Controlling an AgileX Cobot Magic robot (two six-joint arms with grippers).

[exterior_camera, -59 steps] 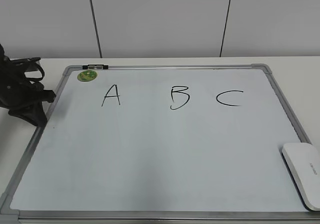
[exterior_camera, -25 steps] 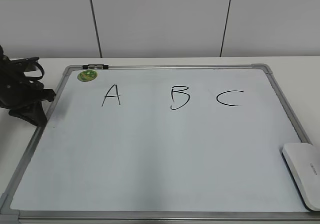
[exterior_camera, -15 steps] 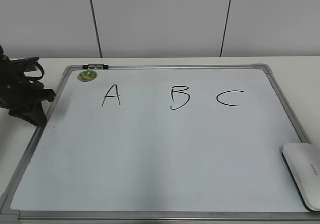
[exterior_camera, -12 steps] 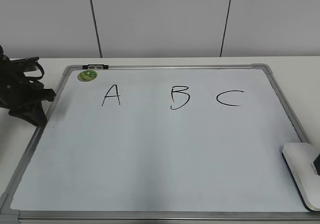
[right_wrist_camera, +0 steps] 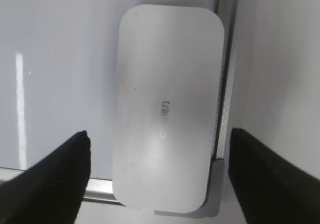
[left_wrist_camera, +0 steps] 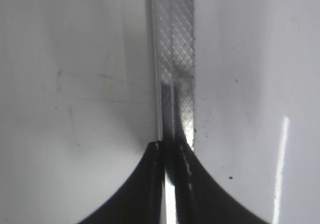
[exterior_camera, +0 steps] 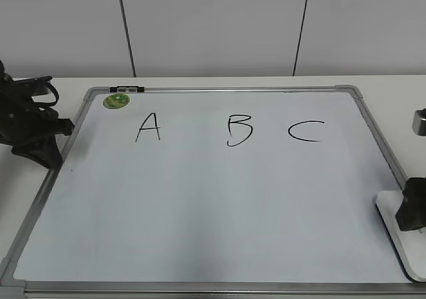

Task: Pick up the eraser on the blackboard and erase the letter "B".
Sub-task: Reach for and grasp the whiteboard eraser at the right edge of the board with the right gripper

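Since the earlier exterior frames, the right tool [exterior_camera: 413,212] had come into view at the right edge and dropped over the eraser [right_wrist_camera: 167,109], which itself lay where it had lain all along. The eraser rested flat in the near right corner of the blackboard [exterior_camera: 213,199], overhanging the grey frame and the corner piece. In the right wrist view it sat squarely between the tool's two fingers, its long axis running away from the tool, one finger [right_wrist_camera: 50,176] out to its left and the other to its right, both clear of its sides. So the right tool stood wide, holding nothing.

Farther out, well beyond that tool toward the middle of the board's far side, the letter "B" [exterior_camera: 239,130] was whole and unsmudged, between the "A" [exterior_camera: 148,127] and the "C" [exterior_camera: 306,131]. A green magnet [exterior_camera: 116,101] sat at the far left corner.

The left tool [left_wrist_camera: 170,149] was parked on the board's left frame, its fingers pressed together with nothing between them.

By my reading the task had barely begun: the approach to the eraser was made, but the grip, the lift, the carry to the "B" and the wiping all remained.
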